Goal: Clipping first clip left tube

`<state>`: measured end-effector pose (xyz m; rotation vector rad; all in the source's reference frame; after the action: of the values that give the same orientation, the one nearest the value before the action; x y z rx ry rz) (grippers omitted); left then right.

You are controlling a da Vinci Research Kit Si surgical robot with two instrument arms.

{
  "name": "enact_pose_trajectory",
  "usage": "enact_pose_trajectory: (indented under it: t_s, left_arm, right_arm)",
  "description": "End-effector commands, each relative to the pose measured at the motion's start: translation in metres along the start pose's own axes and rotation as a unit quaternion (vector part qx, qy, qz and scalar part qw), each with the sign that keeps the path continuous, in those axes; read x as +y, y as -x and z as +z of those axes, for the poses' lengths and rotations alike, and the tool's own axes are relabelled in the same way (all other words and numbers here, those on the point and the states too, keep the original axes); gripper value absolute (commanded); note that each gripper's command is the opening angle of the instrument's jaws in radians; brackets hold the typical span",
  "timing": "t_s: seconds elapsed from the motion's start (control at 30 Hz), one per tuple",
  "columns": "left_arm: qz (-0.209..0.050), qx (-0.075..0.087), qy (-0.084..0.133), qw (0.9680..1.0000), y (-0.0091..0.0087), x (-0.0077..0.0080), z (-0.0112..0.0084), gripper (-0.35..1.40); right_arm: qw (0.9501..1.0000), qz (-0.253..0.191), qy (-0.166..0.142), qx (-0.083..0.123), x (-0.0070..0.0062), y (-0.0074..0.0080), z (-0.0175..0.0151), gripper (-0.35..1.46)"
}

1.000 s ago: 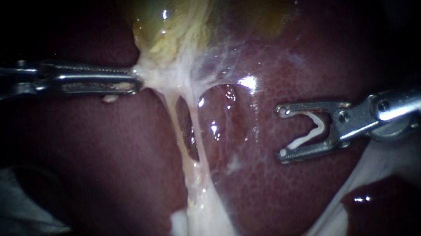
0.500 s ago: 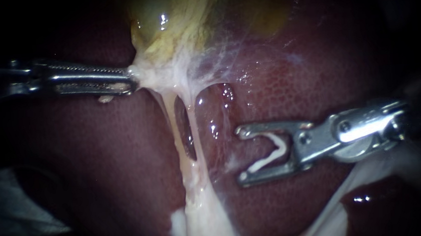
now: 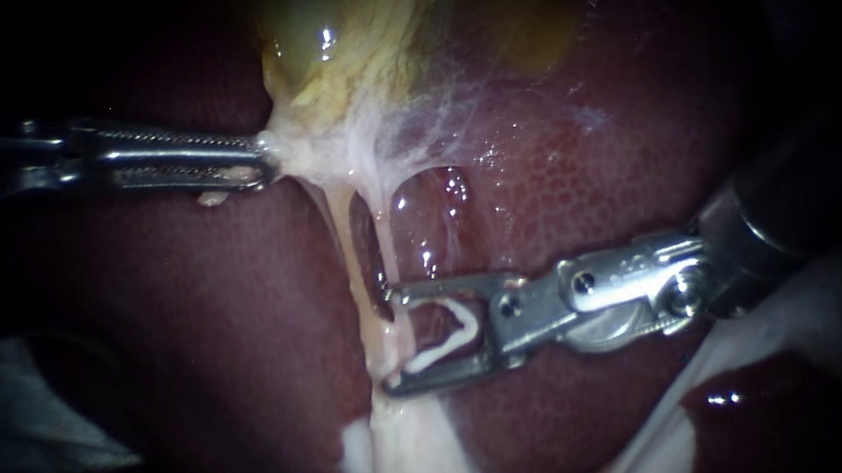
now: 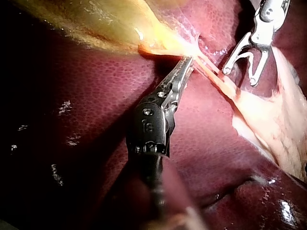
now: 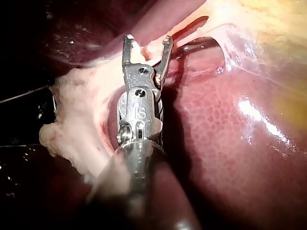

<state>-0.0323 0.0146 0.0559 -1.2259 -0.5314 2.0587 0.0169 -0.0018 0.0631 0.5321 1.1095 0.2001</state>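
The left instrument (image 3: 263, 165) comes in level, its claw clamped tight on the pale tissue (image 3: 299, 156) at the neck of the yellow-green gallbladder (image 3: 345, 32). The tissue is drawn to a taut point at the claw's tip. The left wrist view shows the same grip (image 4: 188, 61).

The right instrument (image 3: 389, 339) lies over the dark red liver (image 3: 585, 153). Its claw is spread wide and carries a white clip (image 3: 444, 343), bent in a V, with the bend back toward the hinge and a leg along each half. The mouth of this claw faces two pale strands that run down from the gripped tissue.

The right tube (image 3: 388, 239) meets the claw's upper tip. The left tube (image 3: 347, 247) lies just beyond both tips, on the side away from the hinge. The two strands join into a whitish mass (image 3: 398, 449) past the lower tip.

In the right wrist view pale tissue sits in the claw's mouth (image 5: 147, 39). I cannot tell whether the tips reach round the left tube or stop short beside it. The clip is still open, with no strand pinched in it.
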Motion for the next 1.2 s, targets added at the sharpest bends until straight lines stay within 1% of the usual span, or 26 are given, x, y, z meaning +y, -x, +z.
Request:
enact_pose_trajectory:
  t_s: [0.03, 0.17, 0.33, 0.47, 0.57, 0.63, 0.73, 0.87, 1.03, 1.2]
  left_arm:
    - [0.0, 0.0, 0.0, 1.0, 0.0, 0.0, 0.0, -0.35]
    - [0.0, 0.0, 0.0, 1.0, 0.0, 0.0, 0.0, -0.35]
    - [0.0, 0.0, 0.0, 1.0, 0.0, 0.0, 0.0, -0.35]
    - [0.0, 0.0, 0.0, 1.0, 0.0, 0.0, 0.0, -0.35]
    - [0.0, 0.0, 0.0, 1.0, 0.0, 0.0, 0.0001, -0.35]
    - [0.0, 0.0, 0.0, 1.0, 0.0, 0.0, 0.0001, -0.35]
    - [0.0, 0.0, 0.0, 1.0, 0.0, 0.0, 0.0001, -0.35]
    - [0.0, 0.0, 0.0, 1.0, 0.0, 0.0, 0.0001, -0.35]
    - [0.0, 0.0, 0.0, 1.0, 0.0, 0.0, 0.0001, -0.35]
    - [0.0, 0.0, 0.0, 1.0, 0.0, 0.0, 0.0, -0.35]
  right_arm:
    - [1.0, 0.0, -0.001, 0.0, 0.0002, 0.0003, 0.0001, 0.5]
    - [1.0, 0.003, -0.006, 0.0, 0.001, 0.0016, 0.001, 0.5]
    - [0.9999, 0.004, -0.012, 0.0, 0.0018, 0.0025, 0.0018, 0.5]
    - [0.9998, 0.001, -0.019, 0.004, 0.0025, 0.0025, 0.0026, 0.5]
    - [0.9995, -0.003, -0.028, 0.014, 0.0028, 0.0022, 0.0036, 0.5]
    - [0.999, -0.003, -0.036, 0.026, 0.0028, 0.0018, 0.0042, 0.5]
    - [0.9978, 0.0, -0.051, 0.042, 0.0028, 0.0012, 0.005, 0.5]
    - [0.9958, 0.003, -0.074, 0.054, 0.0025, 0.0005, 0.0058, 0.5]
    - [0.9934, 0.0, -0.099, 0.059, 0.0014, -0.0001, 0.0059, 0.48]
    - [0.992, 0.005, -0.112, 0.058, 0.0001, -0.0007, 0.0057, 0.44]
